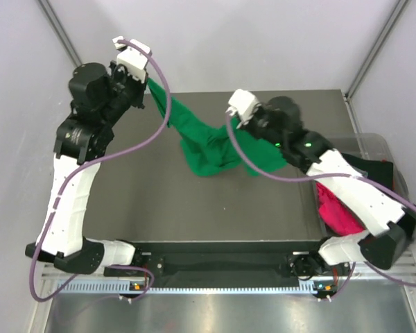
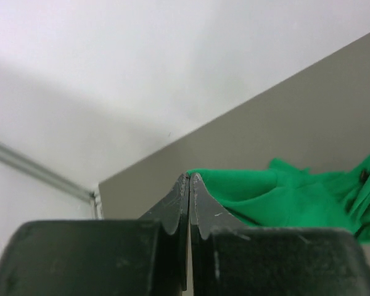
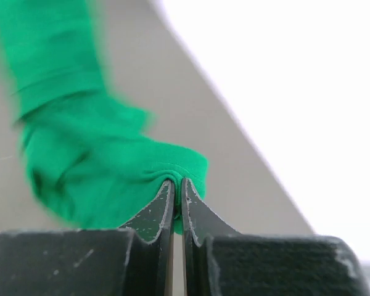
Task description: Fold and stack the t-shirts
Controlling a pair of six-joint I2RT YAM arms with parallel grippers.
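My left gripper (image 2: 189, 180) and right gripper (image 3: 177, 185) are each clamped on an edge of the green t-shirt (image 1: 204, 149), holding it apart over the table's (image 1: 159, 201) far middle, I judge to spread it flat for folding.

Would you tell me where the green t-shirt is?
In the top view, the green t-shirt is bunched over the far middle of the table, held at its left end by the left gripper and further right by the right gripper.
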